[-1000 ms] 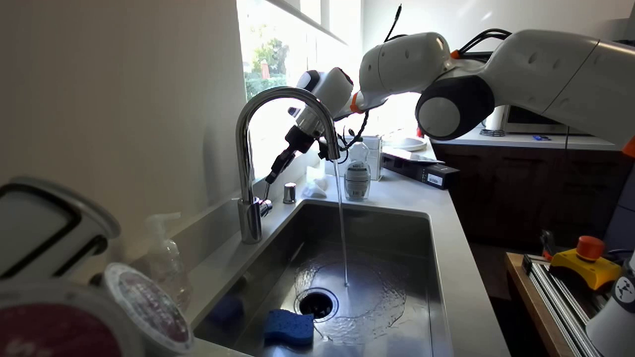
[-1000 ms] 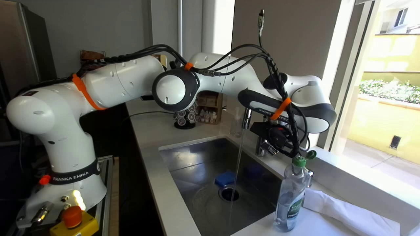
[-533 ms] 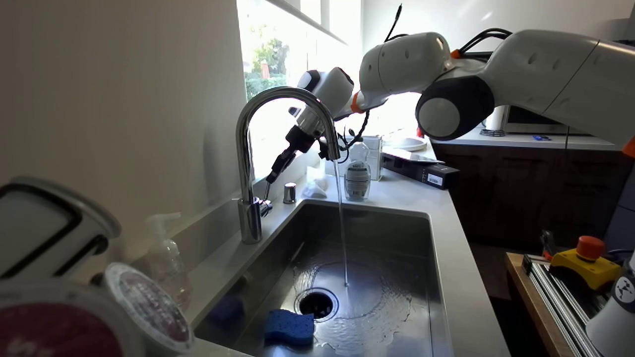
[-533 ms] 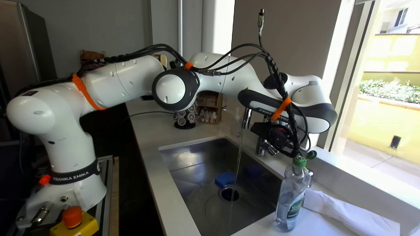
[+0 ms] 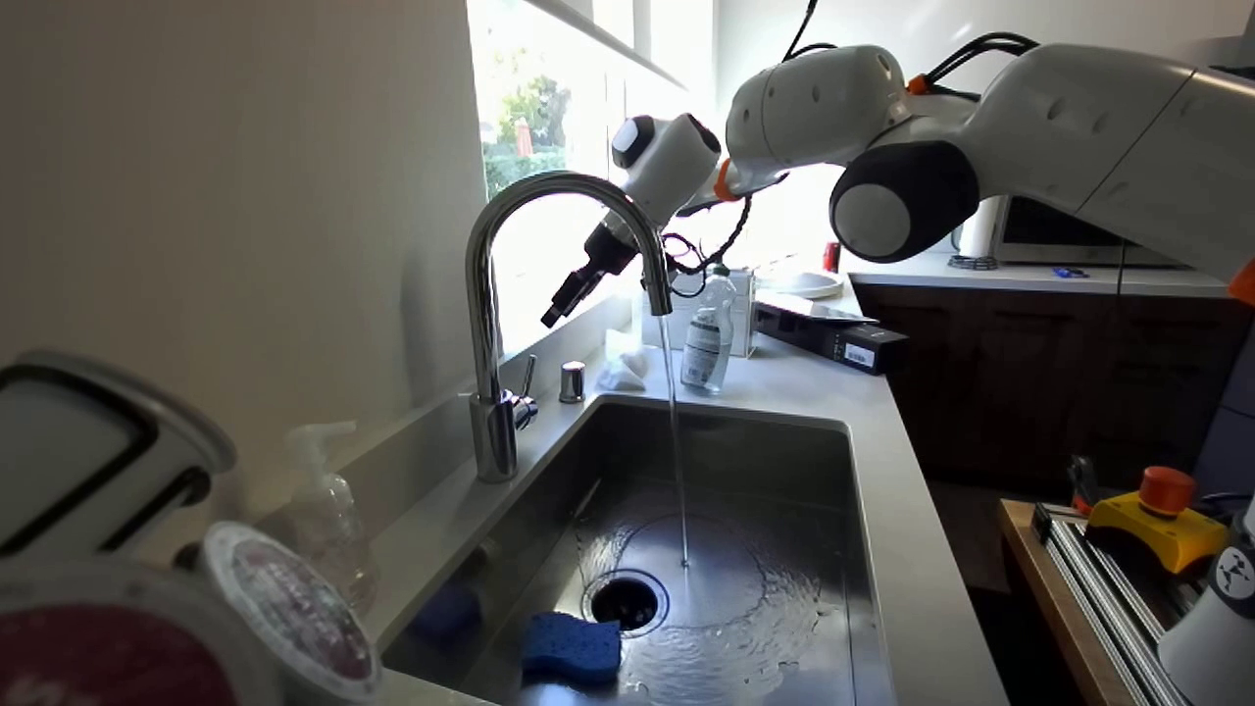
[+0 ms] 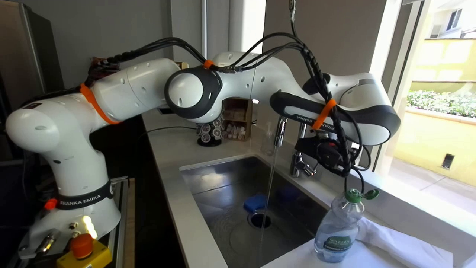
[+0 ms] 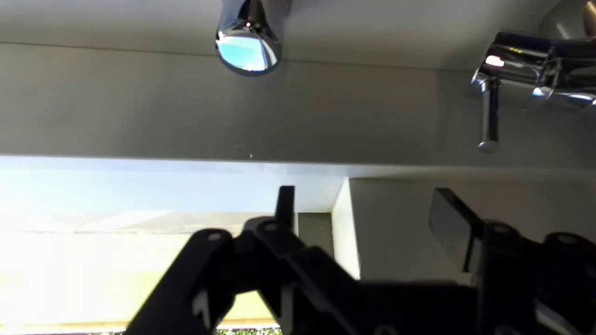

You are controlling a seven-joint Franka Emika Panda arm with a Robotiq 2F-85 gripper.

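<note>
End effector (image 7: pixel 368 209) spread apart nr tap lever (image 7: pixel 489 114), empty; cable (image 6: pixel 339 130) hangs by tilted soap btl (image 6: pixel 338 230), snag cd topple it.

the rounded white arm (image 6: pixel 238 85) wears black cables (image 6: pixel 316 72) and orange straps (image 6: pixel 96 104).

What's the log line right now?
gripper: open, empty | faucet lever: apart from gripper | water: running into sink | blue sponge: beside drain | soap bottle: tilted
</note>
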